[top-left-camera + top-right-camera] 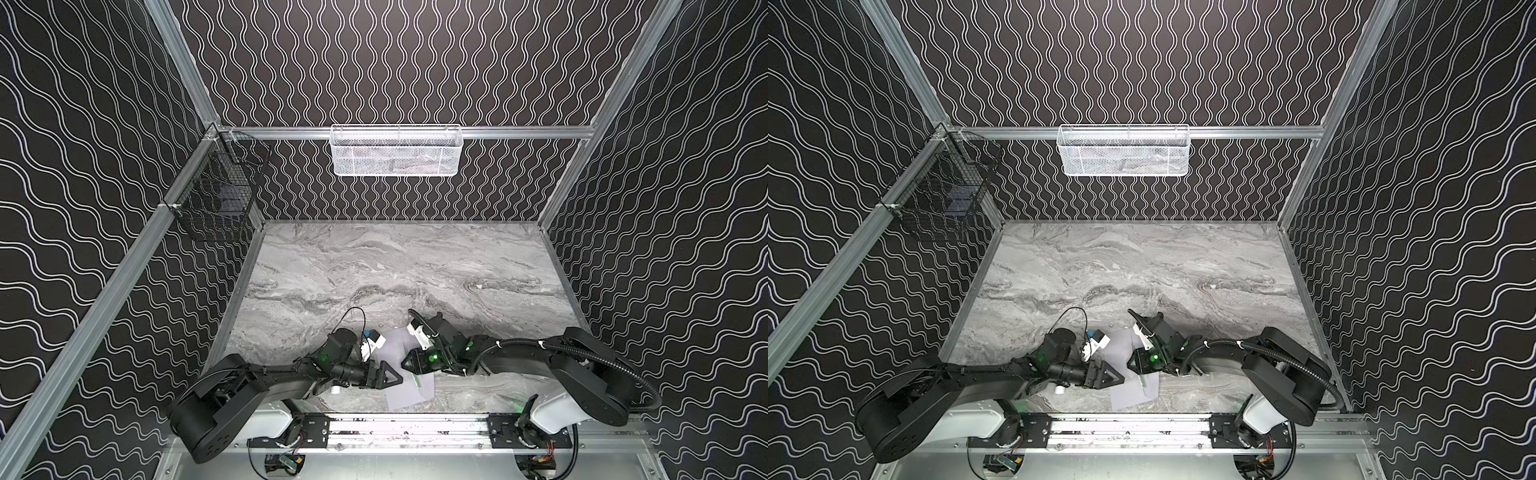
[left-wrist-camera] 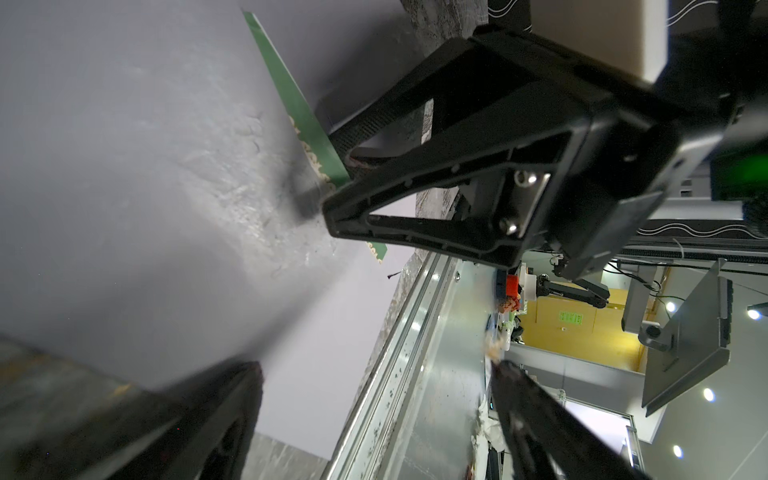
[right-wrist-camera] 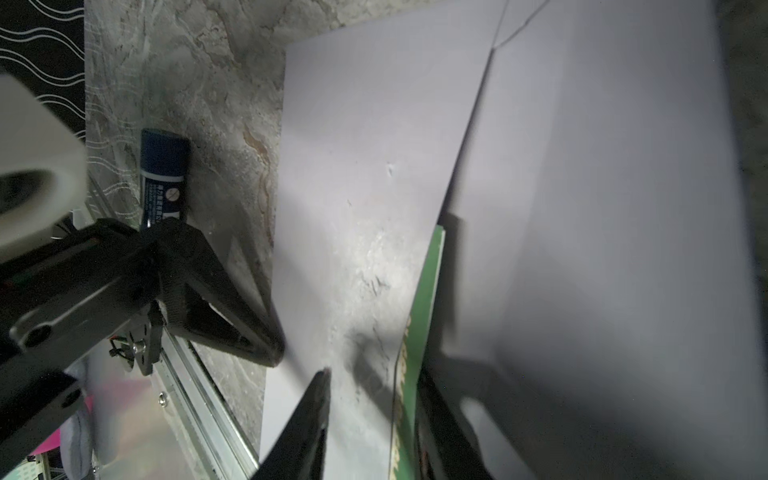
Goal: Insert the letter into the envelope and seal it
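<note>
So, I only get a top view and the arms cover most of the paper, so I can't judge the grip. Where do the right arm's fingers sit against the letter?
Observer: The left wrist view shows the right arm's fingers on either side of the green edge of the letter. Whether they are clamped on it, I cannot tell.
Operator: And the envelope's surface, is there anything on it near there?
Observer: Yes. In the right wrist view the envelope has a rough, whitish smeared patch right beside that green edge.
</note>
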Robot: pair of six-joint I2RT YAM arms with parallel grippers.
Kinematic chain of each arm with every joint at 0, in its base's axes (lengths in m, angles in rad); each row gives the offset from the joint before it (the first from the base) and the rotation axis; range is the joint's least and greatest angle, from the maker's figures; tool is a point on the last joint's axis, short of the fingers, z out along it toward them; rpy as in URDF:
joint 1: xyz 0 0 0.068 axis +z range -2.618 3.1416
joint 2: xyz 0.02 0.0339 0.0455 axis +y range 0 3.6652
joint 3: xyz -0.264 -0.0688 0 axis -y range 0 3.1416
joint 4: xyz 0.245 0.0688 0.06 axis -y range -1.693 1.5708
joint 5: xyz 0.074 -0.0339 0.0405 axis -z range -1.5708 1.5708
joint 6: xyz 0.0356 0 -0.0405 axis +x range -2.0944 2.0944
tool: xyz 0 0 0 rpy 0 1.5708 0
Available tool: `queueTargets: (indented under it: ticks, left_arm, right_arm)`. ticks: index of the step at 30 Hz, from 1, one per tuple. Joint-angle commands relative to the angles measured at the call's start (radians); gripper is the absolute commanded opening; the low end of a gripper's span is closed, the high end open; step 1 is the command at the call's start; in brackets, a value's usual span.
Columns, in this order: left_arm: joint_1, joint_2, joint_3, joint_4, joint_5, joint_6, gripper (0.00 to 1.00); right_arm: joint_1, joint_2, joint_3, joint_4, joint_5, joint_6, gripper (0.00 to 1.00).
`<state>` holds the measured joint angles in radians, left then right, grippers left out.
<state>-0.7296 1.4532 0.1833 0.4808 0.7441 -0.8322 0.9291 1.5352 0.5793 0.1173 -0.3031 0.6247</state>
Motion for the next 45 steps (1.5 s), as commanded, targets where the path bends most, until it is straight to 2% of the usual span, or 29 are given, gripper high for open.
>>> queueTargets:
  ticks: [1,10,18,45]
  left_arm:
    - [0.001,0.001,-0.004,-0.133,-0.092,0.008,0.92]
    - [0.002,-0.063,-0.008,-0.192,-0.124,0.025,0.92]
    - [0.009,-0.090,-0.007,-0.213,-0.123,0.033,0.92]
    - [0.010,-0.052,-0.001,-0.182,-0.122,0.044,0.92]
  right_arm:
    - [0.009,-0.006,0.006,-0.072,-0.011,0.009,0.36]
    - [0.008,-0.080,0.078,-0.220,0.095,-0.039,0.43]
    - [0.026,-0.118,0.057,-0.274,0.123,0.002,0.46]
    - [0.070,-0.078,0.024,-0.182,0.072,0.029,0.48]
